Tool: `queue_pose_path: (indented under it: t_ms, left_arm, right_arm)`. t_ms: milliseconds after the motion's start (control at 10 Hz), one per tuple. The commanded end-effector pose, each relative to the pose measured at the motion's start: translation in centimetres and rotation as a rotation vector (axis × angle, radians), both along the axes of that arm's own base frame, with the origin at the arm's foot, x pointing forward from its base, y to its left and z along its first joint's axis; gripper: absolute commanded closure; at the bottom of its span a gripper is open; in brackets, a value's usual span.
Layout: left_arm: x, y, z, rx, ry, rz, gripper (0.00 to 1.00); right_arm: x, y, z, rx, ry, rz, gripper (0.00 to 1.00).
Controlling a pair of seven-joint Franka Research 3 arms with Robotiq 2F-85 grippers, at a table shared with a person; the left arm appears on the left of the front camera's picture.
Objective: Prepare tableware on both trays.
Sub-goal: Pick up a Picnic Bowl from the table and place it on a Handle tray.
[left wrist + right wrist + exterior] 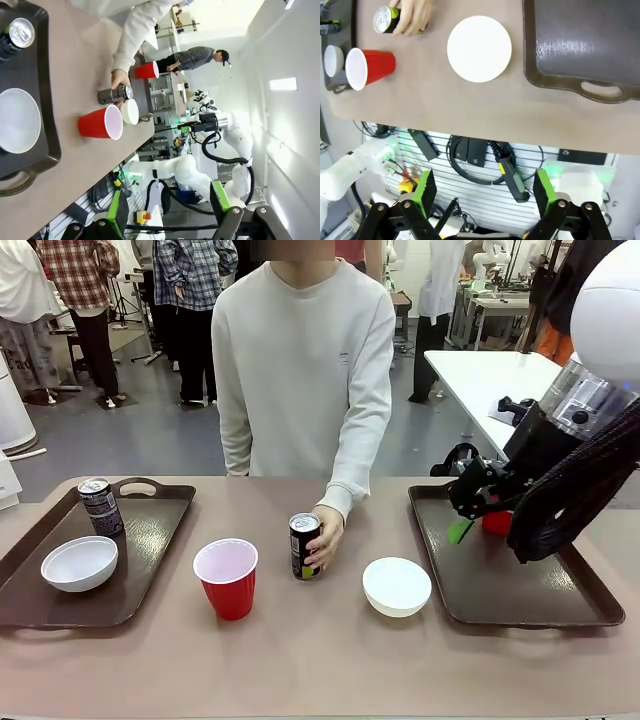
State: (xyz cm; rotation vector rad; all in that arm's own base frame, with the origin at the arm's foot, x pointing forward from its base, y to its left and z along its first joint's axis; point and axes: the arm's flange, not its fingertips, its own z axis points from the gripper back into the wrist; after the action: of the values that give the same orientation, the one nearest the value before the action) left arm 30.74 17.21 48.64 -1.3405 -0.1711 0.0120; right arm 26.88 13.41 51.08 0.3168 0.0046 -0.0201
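Found right tool [484, 186] spread wide, empty, over right tray [520, 590], red cup [497, 523] just beside it. Logged left tool [168, 201] wide too. Counted can [100, 506] and white bowl [79, 563] in left tray [150, 540].

Two trays [150, 540] [520, 585]; two cans [100, 506] [304, 546]; two bowls [79, 563] [396, 585]; two red cups [227, 578] [497, 523]; one person [300, 370] at the table.

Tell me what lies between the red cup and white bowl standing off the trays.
In the front view, a slim dark can, held by the person's hand, stands between the red cup and white bowl.
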Motion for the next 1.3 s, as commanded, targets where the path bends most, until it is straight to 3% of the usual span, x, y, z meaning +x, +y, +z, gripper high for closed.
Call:
queue_pose_path:
  t_ms: [0, 200, 300, 600, 800, 1200]
  left_arm:
    - [0.2, 0.4, 0.1, -0.001, 0.016, 0.013, 0.13]
    - [0.2, 0.4, 0.1, -0.001, 0.016, 0.013, 0.13]
    - [0.2, 0.4, 0.1, -0.001, 0.016, 0.013, 0.13]
    - [0.2, 0.4, 0.1, -0.001, 0.016, 0.013, 0.13]
    - [0.2, 0.4, 0.1, -0.001, 0.016, 0.013, 0.13]
    - [0.2, 0.4, 0.1, -0.001, 0.016, 0.013, 0.13]
  right_arm:
    - [-0.5, -0.5, 0.1, -0.001, -0.008, -0.014, 0.0]
    - [-0.1, -0.1, 0.1, 0.008, -0.001, 0.0, 0.0]
    - [0.3, -2.3, -1.6, -0.087, 0.008, -0.031, 0.0]
    - [2.7, -1.8, -3.6, -0.225, -0.027, 0.057, 0.0]
    - [2.9, -1.9, -3.7, -0.207, -0.035, 0.113, 0.0]
    - [3.3, -2.1, -3.8, -0.23, -0.133, 0.147, 0.0]
